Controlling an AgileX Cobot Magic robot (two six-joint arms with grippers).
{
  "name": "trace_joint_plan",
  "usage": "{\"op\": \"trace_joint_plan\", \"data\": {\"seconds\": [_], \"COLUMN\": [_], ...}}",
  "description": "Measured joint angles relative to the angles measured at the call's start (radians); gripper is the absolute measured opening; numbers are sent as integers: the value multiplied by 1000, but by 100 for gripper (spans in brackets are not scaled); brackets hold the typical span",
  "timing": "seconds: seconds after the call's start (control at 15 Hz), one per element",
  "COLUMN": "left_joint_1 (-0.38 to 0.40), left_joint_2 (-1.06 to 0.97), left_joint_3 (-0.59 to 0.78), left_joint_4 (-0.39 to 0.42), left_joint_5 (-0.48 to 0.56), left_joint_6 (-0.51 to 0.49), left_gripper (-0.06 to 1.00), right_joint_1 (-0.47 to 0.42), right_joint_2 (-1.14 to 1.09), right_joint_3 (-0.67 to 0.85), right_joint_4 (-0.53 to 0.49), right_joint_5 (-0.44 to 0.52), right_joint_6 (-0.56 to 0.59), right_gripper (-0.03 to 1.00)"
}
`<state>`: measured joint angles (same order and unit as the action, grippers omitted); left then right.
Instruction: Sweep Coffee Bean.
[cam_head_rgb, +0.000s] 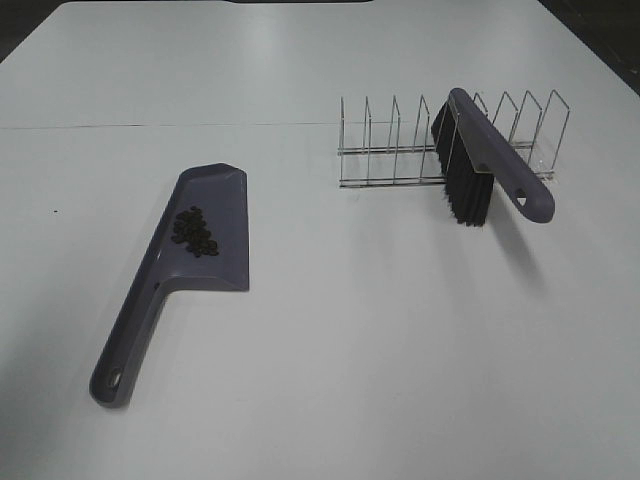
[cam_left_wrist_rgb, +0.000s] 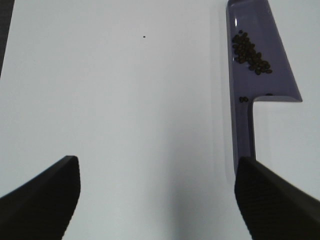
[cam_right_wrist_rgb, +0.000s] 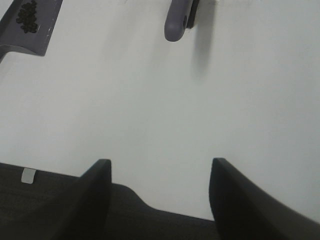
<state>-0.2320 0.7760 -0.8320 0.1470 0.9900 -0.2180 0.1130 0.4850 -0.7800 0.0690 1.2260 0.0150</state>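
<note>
The coffee beans lie in a small dark cluster on the purple dustpan, which rests flat on the white table at the left; the cluster also shows in the left wrist view and the right wrist view. A purple brush with black bristles leans in the wire rack. Neither arm appears in the high view. My left gripper is open over bare table beside the dustpan handle. My right gripper is open, well short of the brush handle.
The white table fills the view, with a seam line running across its far part. A tiny dark speck lies left of the dustpan. A dark surface with a small white tag sits below the right gripper.
</note>
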Motion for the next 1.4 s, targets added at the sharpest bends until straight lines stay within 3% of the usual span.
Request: {"op": "trace_joint_plan", "data": {"seconds": [0.33,0.53,0.93,1.13,1.27,1.4], "left_joint_1": [0,0,0,0,0,0], "left_joint_2": [-293,-489,-714,-779,-779,-779], "left_joint_3": [129,185,283,312,314,314], "left_joint_4": [27,-29,-126,-192,-205,-207], "left_joint_5": [2,93,97,94,94,94], "left_joint_6": [26,80,101,164,179,179], "left_gripper": [76,76,76,76,76,76], "right_joint_1": [0,0,0,0,0,0], "right_joint_2": [-254,-480,-490,-490,-490,-490], "right_joint_3": [110,197,273,283,318,322], "right_joint_4": [-50,-62,-69,-69,-69,-69], "right_joint_5": [1,3,5,-2,-89,-106], "right_joint_6": [-22,-21,-1,0,-1,-1], "right_gripper": [53,53,53,53,53,53]}}
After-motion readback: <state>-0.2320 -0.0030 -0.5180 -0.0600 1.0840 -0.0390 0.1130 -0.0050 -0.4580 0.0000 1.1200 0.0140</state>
